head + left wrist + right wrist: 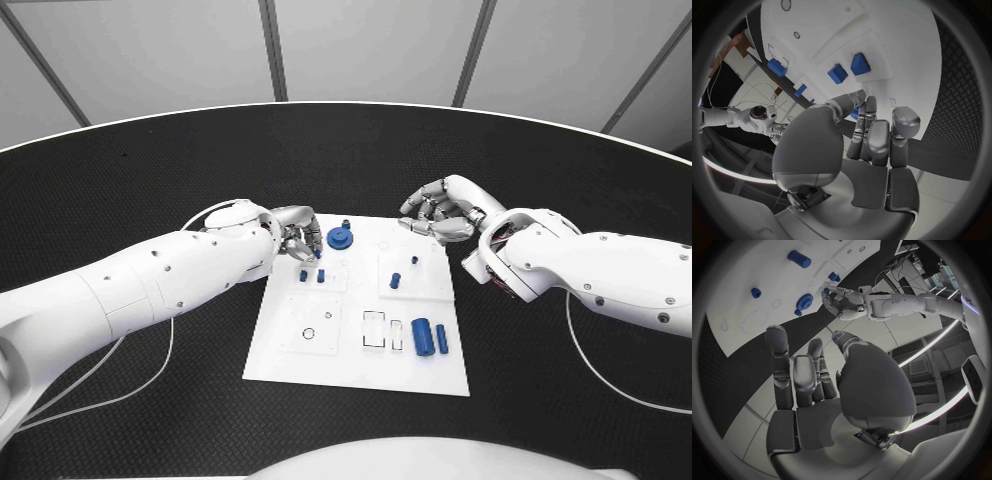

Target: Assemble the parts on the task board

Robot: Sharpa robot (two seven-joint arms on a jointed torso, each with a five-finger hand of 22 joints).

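The white task board lies mid-table. My left hand hovers over its far left corner with fingers curled; a small blue part shows on the board near the fingertips. A round blue knob stands just right of that hand. Two small blue pieces sit below it, also seen as blue pieces in the left wrist view. My right hand hangs over the far right corner, fingers curled in, holding nothing. A blue cylinder and a slim blue bar lie near the board's right front.
Small blue pegs stand in the board's middle right block. Outlined recesses and a circle mark sit on the board's front half. A white cable trails from the left arm across the black table.
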